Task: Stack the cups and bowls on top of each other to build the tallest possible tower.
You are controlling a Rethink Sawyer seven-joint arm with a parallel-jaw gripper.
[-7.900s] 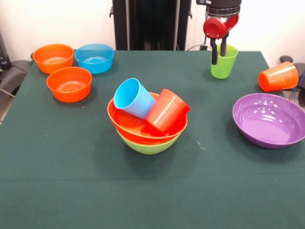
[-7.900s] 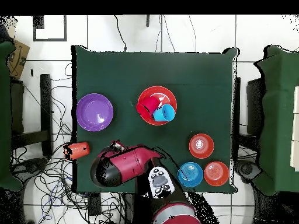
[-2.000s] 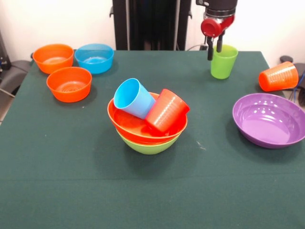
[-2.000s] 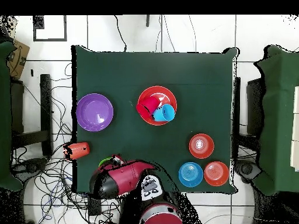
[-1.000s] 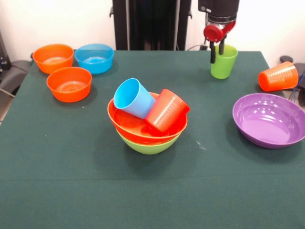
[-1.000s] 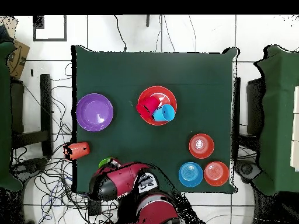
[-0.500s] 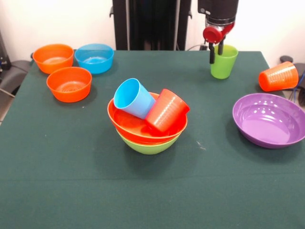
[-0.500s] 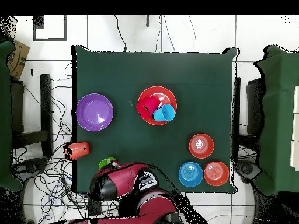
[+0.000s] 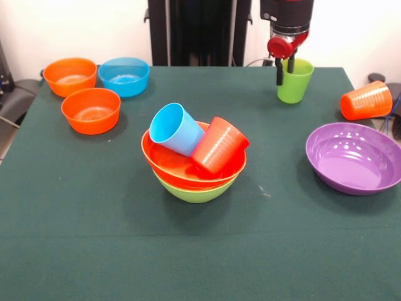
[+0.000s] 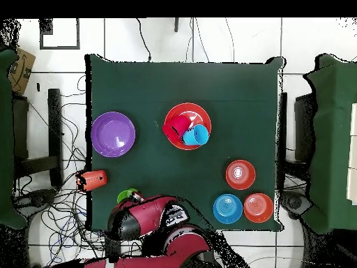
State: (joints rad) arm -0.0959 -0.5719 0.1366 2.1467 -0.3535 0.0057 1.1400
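The tower stands mid-table: a large lime green bowl (image 9: 195, 190) carries an orange-red bowl (image 9: 178, 166) (image 10: 187, 125), and a light blue cup (image 9: 175, 130) and a red cup (image 9: 219, 145) lie tilted inside it. At the table's far side the lime green cup (image 9: 297, 83) (image 10: 125, 195) stands upright. My gripper (image 9: 285, 75) hangs at that cup's left rim, open, one finger outside the wall and one over the mouth. The orange cup (image 9: 366, 100) (image 10: 93, 180) lies on its side at the right edge. In the overhead view the arm (image 10: 143, 216) hides most of the gripper.
A large purple bowl (image 9: 354, 157) (image 10: 113, 134) sits right of the tower. Two small orange bowls (image 9: 70, 75) (image 9: 91, 110) and a small blue bowl (image 9: 124, 76) cluster at the far left. Cables lie on the floor past the table's edge by the orange cup.
The gripper has edged slightly toward the green cup's rim, and more of the arm shows at the overhead view's bottom. Cups and bowls have not moved.
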